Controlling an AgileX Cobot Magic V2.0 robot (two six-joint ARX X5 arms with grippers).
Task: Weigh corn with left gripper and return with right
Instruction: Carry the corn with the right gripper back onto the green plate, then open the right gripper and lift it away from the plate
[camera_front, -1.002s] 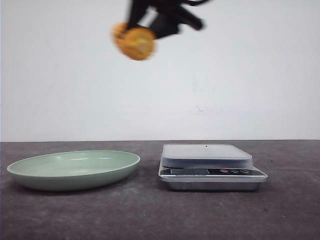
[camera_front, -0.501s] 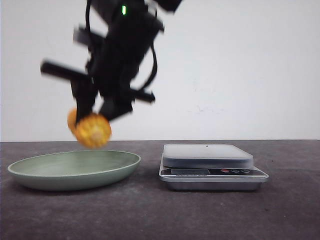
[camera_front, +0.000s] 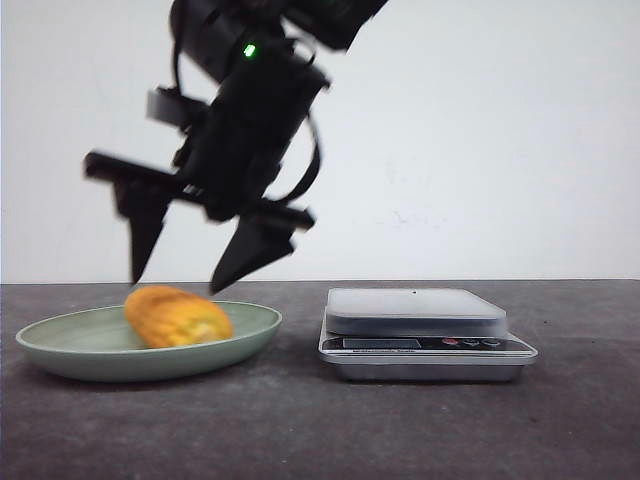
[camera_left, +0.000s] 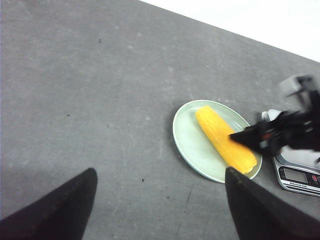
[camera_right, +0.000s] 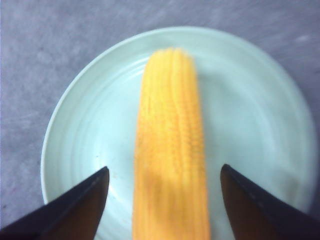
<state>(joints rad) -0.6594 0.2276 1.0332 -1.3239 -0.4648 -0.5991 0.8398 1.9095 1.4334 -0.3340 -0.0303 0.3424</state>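
The orange-yellow corn (camera_front: 178, 316) lies on its side in the green plate (camera_front: 252, 326) at the left of the table. My right gripper (camera_front: 175, 283) hangs just above it, open, with one finger on each side of the cob and not touching it. In the right wrist view the corn (camera_right: 172, 150) lies lengthwise between the spread fingers of the gripper (camera_right: 164, 168) on the plate (camera_right: 80, 125). My left gripper (camera_left: 159, 172) is open and empty, high above bare table, away from the plate (camera_left: 192, 145) and corn (camera_left: 225, 140). It is out of the front view.
A silver kitchen scale (camera_front: 415, 310) with an empty platform stands right of the plate; its corner shows in the left wrist view (camera_left: 297, 175). The tabletop is dark grey, with a white wall behind.
My right gripper came down and leftward with the corn, then opened. The corn now lies in the plate, free of the fingers.
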